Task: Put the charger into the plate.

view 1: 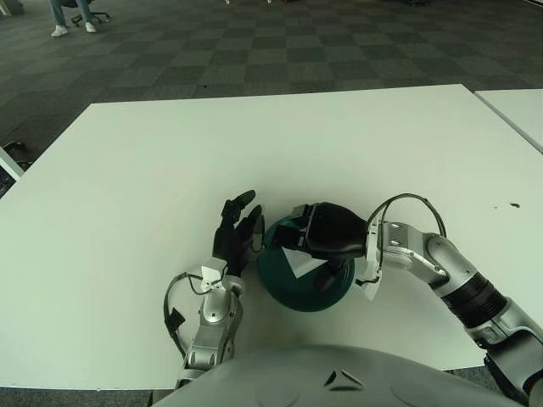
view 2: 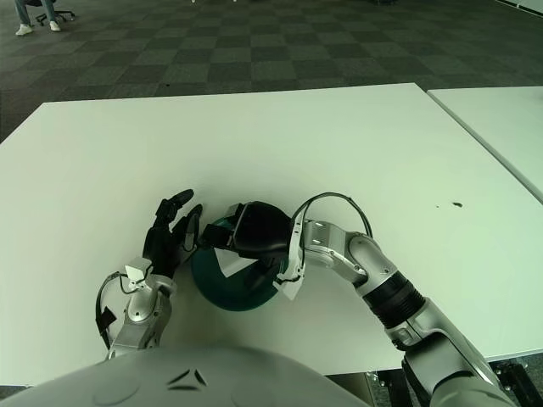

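A dark green plate (view 1: 327, 298) sits on the white table near the front edge. My right hand (view 1: 327, 231) reaches in from the right and hovers over the plate's far half. Its fingers are opening to let go of a white charger (view 1: 299, 260), which is just below the palm, low inside the plate. Whether the charger touches the plate's bottom is hidden. My left hand (view 1: 235, 231) shows just left of the plate's rim, fingers pointing up and spread, holding nothing.
The white table (view 1: 254, 153) stretches far ahead and to both sides. A second white table (view 1: 522, 110) stands at the right. Beyond is dark checkered carpet, with a person's legs and a chair far at the back left (view 1: 72, 15).
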Controlling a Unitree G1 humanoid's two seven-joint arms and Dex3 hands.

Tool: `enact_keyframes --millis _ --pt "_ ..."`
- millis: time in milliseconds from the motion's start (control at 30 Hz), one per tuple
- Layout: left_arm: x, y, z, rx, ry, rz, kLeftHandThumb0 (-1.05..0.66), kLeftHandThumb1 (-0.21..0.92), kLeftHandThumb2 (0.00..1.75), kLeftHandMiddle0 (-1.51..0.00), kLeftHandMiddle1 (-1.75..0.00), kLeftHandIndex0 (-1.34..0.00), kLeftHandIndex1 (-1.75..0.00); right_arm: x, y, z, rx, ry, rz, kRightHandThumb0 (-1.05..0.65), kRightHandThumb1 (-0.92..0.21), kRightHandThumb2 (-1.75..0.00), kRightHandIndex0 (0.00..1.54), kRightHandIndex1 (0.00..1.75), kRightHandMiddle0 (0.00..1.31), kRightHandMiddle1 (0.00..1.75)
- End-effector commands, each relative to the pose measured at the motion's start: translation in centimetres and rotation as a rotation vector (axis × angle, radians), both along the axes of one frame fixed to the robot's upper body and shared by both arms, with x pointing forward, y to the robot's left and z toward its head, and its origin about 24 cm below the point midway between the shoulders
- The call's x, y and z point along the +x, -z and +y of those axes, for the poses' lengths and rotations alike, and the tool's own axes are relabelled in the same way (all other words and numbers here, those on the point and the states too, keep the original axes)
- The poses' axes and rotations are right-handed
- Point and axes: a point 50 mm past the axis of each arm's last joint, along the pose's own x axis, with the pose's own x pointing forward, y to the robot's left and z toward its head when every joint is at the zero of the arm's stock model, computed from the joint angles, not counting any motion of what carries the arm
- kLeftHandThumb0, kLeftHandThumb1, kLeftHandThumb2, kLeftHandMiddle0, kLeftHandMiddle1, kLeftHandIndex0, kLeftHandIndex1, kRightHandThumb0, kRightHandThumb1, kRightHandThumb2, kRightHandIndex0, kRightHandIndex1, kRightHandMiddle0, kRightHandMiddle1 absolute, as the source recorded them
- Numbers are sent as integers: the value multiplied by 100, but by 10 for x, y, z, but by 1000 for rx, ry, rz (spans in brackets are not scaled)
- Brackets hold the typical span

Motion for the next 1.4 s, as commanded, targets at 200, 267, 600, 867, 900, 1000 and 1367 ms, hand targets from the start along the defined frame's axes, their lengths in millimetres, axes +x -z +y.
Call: enact_keyframes --millis 200,267,600,867,900,1000,1367 --pt "-10 23 1 -39 -100 104 -74 92 80 -62 0 -11 -81 6 -11 -14 -56 2 21 -105 -92 -94 11 7 0 18" --pt "-9 24 1 -35 -95 101 -75 92 81 -62 0 -10 -82 7 -12 -15 -61 5 27 -105 -92 -94 8 3 0 9" --pt "-10 25 2 -35 -80 68 -76 92 87 -61 0 -7 -83 8 -13 -17 -87 21 39 -105 -92 -91 4 0 0 0" --pt "-10 28 3 -13 -68 70 -76 92 91 -55 0 -1 -82 9 -19 -19 -100 45 42 -105 -92 -91 1 0 0 0" --pt "-10 28 3 -16 -66 71 -77 92 92 -55 0 -1 -82 9 -19 -18 -90 49 40 -105 -92 -91 1 0 0 0" --pt "-9 28 3 -34 -71 67 -79 92 91 -51 0 0 -79 10 -19 -17 -48 64 47 -105 -92 -91 0 0 0 0" --pt "-5 31 -2 -194 -122 62 -87 92 79 -46 -1 0 -76 17 -30 -11 124 120 162 -105 -92 -93 0 0 0 0"
